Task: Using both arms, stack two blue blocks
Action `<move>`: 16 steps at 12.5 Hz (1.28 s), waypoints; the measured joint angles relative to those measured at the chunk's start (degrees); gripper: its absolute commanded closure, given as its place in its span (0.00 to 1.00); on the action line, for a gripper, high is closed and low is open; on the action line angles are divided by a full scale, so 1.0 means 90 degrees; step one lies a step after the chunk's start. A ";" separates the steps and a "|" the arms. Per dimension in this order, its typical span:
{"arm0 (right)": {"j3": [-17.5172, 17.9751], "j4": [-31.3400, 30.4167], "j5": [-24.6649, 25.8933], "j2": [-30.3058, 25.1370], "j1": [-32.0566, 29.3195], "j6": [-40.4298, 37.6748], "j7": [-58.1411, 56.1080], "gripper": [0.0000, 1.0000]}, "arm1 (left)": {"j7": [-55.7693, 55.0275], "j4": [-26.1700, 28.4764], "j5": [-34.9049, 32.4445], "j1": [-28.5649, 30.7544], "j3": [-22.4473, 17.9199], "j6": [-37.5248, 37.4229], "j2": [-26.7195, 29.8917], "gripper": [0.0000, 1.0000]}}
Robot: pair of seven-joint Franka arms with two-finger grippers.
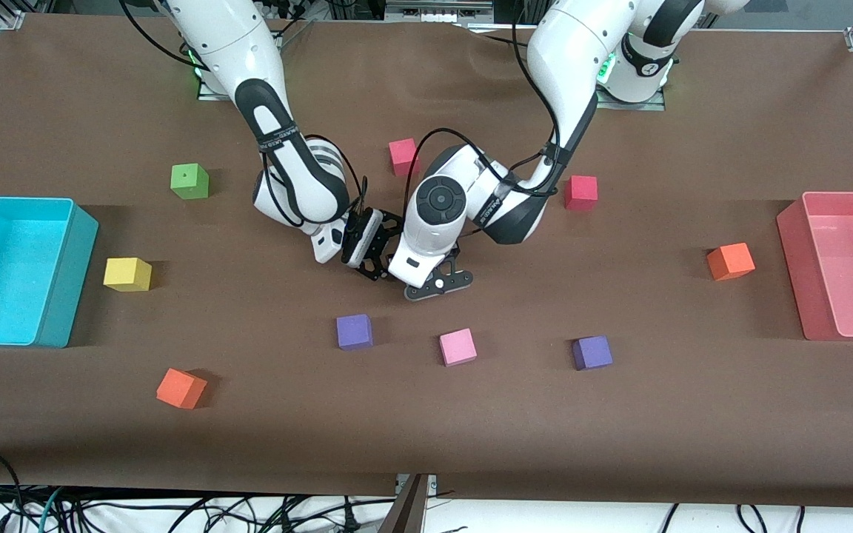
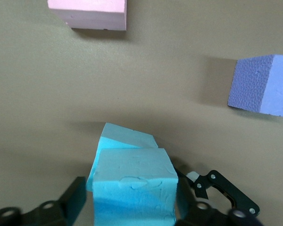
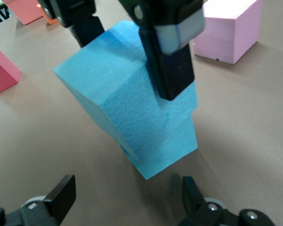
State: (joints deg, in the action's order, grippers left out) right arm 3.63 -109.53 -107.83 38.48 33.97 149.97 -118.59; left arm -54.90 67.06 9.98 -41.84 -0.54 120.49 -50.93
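Observation:
Two light blue blocks stand stacked at the middle of the table. The upper blue block (image 2: 132, 181) sits twisted on the lower blue block (image 2: 127, 136). My left gripper (image 2: 130, 200) is open astride the upper block, with a thin gap at one finger (image 2: 78, 197). In the right wrist view the upper block (image 3: 113, 89) and the lower block (image 3: 174, 136) show with the left gripper's fingers (image 3: 170, 70) on either side. My right gripper (image 3: 127, 197) is open and empty, just beside the stack. In the front view the left gripper (image 1: 434, 285) and right gripper (image 1: 371, 255) hide the stack.
A pink cube (image 1: 457, 347) and two purple cubes (image 1: 355, 331) (image 1: 592, 352) lie nearer the front camera. Red cubes (image 1: 402, 156) (image 1: 580, 192), a green cube (image 1: 189, 181), a yellow cube (image 1: 127, 274) and orange cubes (image 1: 181, 389) (image 1: 730, 261) are scattered. A cyan bin (image 1: 71, 281) and a pink bin (image 1: 797, 274) stand at the table's ends.

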 measured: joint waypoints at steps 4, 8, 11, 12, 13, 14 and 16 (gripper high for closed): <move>0.0006 0.0000 0.0000 0.0000 -0.0067 -0.0142 0.0000 0.00 | 0.0003 -0.0031 0.0000 0.0015 -0.0054 -0.0100 0.0179 0.00; 0.0089 -0.0104 0.0000 -0.0109 -0.0217 -0.0158 0.0000 0.00 | 0.0229 0.0396 0.0000 0.0372 -0.0089 -0.0544 0.1065 0.00; 0.0165 -0.0531 0.0000 -0.0332 -0.0331 -0.0159 0.0010 0.00 | 0.0651 0.1290 0.0000 0.0903 0.0078 -0.0590 0.2051 0.00; 0.0196 -0.0718 -0.0002 -0.0495 -0.0404 -0.0184 0.0112 0.00 | 0.0799 0.1598 0.0000 0.1144 0.0200 -0.0600 0.2379 0.00; 0.0215 -0.0957 -0.0001 -0.0714 -0.0487 -0.0281 0.0391 0.00 | 0.0932 0.1918 0.0000 0.1447 0.0380 -0.0625 0.2720 0.00; 0.0225 -0.1204 0.0028 -0.0945 -0.0555 -0.0390 0.0785 0.00 | 0.1093 0.2220 0.0000 0.1765 0.0559 -0.0729 0.3061 0.00; 0.0232 -0.1607 0.0744 -0.1418 -0.0674 -0.0670 0.2123 0.00 | 0.1597 0.2637 0.0000 0.2340 0.0779 -0.1288 0.3685 0.00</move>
State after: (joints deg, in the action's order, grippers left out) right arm 5.72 -124.00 -101.14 25.72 27.91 143.94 -99.48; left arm -40.53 90.80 9.98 -20.78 6.47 108.89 -17.76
